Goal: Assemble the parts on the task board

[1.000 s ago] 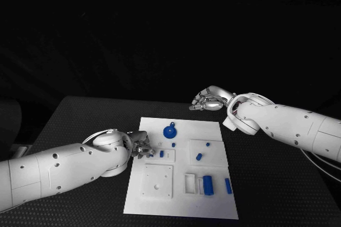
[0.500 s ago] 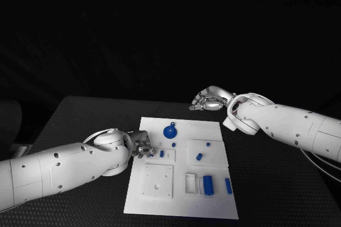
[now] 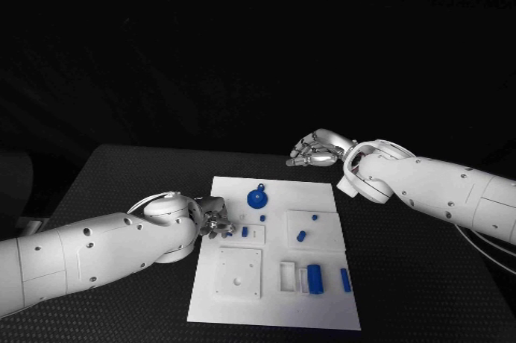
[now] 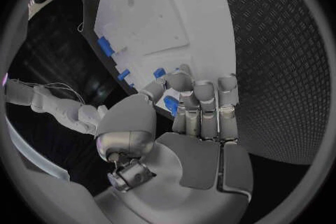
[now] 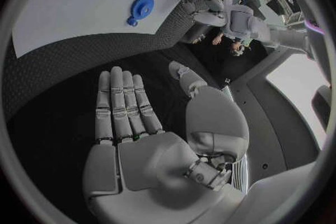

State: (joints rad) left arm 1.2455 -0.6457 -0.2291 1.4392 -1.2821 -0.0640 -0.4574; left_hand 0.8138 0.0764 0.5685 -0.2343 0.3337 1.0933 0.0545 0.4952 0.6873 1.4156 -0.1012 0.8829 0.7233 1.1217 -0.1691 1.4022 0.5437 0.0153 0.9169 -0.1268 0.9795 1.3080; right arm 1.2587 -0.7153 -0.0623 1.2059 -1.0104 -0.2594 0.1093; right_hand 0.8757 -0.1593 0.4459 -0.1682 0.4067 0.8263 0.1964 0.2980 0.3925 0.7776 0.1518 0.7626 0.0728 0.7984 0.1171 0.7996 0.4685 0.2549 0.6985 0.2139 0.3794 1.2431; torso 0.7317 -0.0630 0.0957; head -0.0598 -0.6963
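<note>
The white task board [image 3: 323, 203] lies in the middle of the table. On it are a round blue part [image 3: 257, 200], a few small blue pegs [image 3: 302, 236] and a larger blue block [image 3: 314, 278] beside a blue bar [image 3: 345, 280]. My left hand [image 3: 213, 219] is at the board's left edge, its fingers curled. In the left wrist view the thumb and fingers [image 4: 201, 106] pinch a small blue part [image 4: 170, 105] over the board [image 4: 150, 5]. My right hand [image 3: 315, 153] hovers behind the board's far edge. It is flat and holds nothing, as the right wrist view [image 5: 129, 123] shows.
A raised white square plate [image 3: 238, 272] and a white slot frame [image 3: 288, 277] sit on the near half of the board. Black textured table [image 3: 129, 179] surrounds the board on all sides. The right wrist view shows the round blue part [image 5: 142, 5] on the board [image 5: 70, 5].
My left arm has edged slightly toward the board, its hand still at the left edge. The right hand has not moved.
</note>
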